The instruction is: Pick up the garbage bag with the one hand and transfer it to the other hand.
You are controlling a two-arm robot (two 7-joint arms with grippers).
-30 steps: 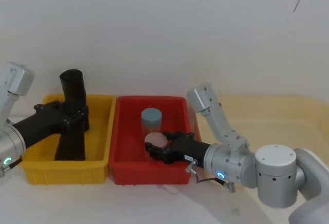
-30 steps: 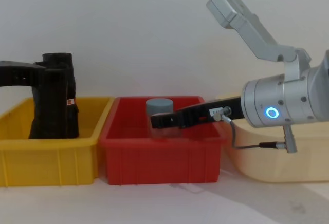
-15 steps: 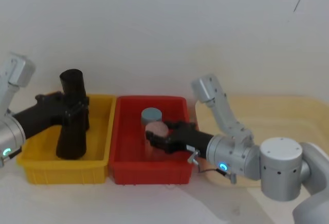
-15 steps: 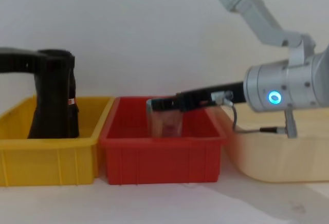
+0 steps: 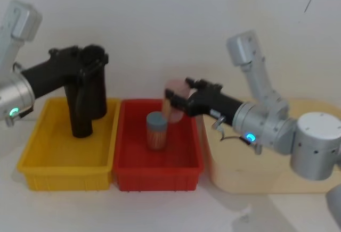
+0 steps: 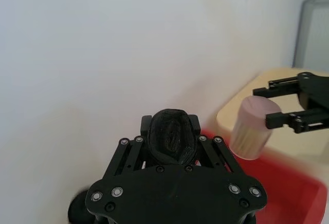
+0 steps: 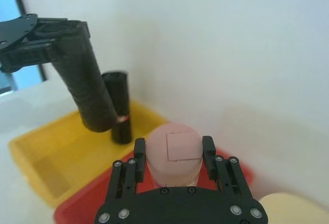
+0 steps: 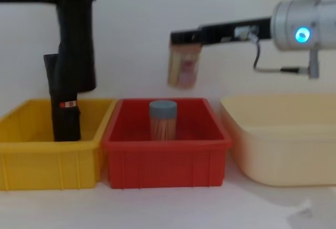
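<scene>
2 grippers are both loaded. Your left gripper (image 5: 91, 61), on the green-ring arm, has its fingers clamped around the upper end of the garbage bag (image 5: 90, 91). The bag hangs roughly upright in the air, clear above the yellow bin (image 5: 66, 174) at the left. In that bin a slimmer black roll (image 8: 65, 124) stands upright, and the writing on its small red-and-white label (image 8: 67, 104) is too small to read. Your right gripper (image 5: 178, 94), on the blue-ring arm, is closed on a pink-lidded jar (image 5: 173, 112) held above the red bin (image 5: 157, 181). 1 grey-lidded jar (image 5: 156, 131) stands in that red bin. A cream tub (image 8: 283, 145) sits at the right.
</scene>
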